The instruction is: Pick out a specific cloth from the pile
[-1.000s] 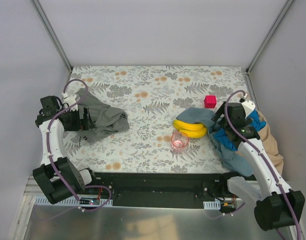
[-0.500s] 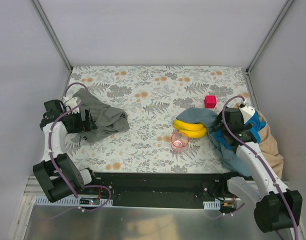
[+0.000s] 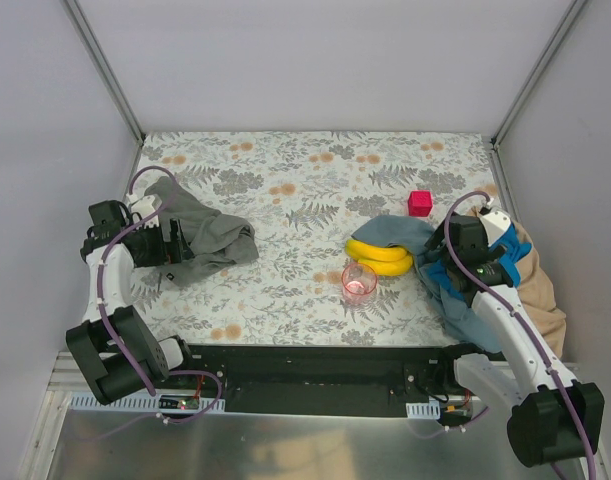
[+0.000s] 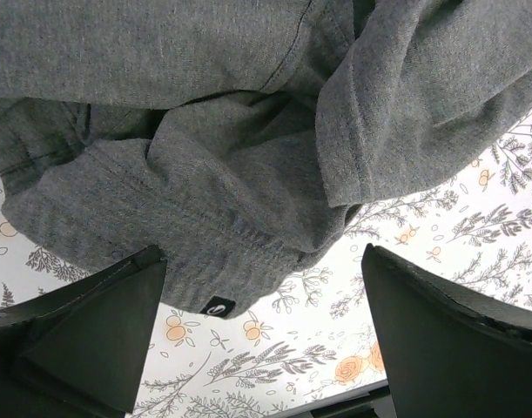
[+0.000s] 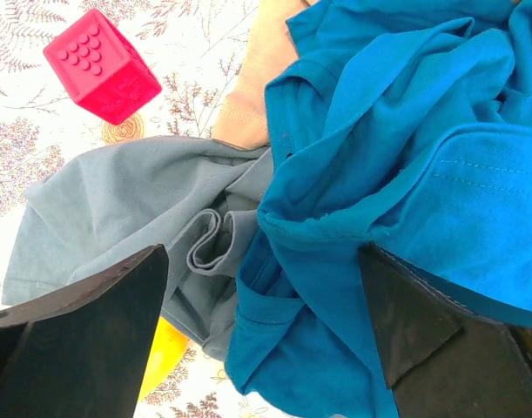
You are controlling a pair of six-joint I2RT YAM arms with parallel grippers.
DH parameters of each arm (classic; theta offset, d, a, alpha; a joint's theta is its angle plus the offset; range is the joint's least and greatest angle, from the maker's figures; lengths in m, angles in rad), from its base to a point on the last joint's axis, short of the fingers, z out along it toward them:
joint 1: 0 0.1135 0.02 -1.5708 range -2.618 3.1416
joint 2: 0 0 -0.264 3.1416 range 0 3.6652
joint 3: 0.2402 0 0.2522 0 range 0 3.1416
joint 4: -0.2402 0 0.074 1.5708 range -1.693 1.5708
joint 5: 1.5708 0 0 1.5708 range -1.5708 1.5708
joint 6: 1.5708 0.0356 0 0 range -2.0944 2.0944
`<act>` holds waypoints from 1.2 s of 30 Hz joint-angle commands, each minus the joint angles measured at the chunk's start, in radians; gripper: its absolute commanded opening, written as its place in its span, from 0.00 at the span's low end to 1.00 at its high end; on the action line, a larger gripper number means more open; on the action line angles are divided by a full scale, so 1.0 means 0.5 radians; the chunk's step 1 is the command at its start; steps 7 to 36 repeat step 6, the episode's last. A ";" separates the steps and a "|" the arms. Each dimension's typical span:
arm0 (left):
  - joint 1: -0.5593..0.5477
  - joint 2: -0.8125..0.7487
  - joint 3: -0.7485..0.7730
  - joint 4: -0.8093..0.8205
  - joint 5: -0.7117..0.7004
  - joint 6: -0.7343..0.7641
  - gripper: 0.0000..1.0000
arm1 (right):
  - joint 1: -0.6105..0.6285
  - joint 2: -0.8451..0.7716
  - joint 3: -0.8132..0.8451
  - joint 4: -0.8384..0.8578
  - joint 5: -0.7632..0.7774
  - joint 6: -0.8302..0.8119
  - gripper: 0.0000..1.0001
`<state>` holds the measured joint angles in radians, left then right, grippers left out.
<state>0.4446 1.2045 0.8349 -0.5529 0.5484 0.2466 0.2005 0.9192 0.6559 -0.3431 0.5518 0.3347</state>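
The floral counter [image 3: 315, 190] is carrying the pile [image 3: 453, 290] at right and the cloth [image 3: 213, 238] well apart at far left. The nearer left claw [image 3: 171, 246] is gaping at the cloth's left side; the right claw [image 3: 437, 252] is gaping over the pile.

Left arm [image 3: 97, 285] and right arm [image 3: 515, 330], at either end of the black base rail [image 3: 315, 368], match (link for link): white tubes, bulky black joints, looping purple cable [image 3: 145, 172]. Left hand [image 4: 264, 252] and right hand [image 5: 261, 252]: matte black wedge fingers [image 4: 91, 340].
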 commanded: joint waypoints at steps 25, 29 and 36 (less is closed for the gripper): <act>-0.012 -0.007 -0.025 0.038 0.014 0.013 0.99 | -0.008 0.002 -0.017 0.057 0.032 -0.022 0.99; -0.012 -0.007 -0.025 0.038 0.014 0.013 0.99 | -0.008 0.002 -0.017 0.057 0.032 -0.022 0.99; -0.012 -0.007 -0.025 0.038 0.014 0.013 0.99 | -0.008 0.002 -0.017 0.057 0.032 -0.022 0.99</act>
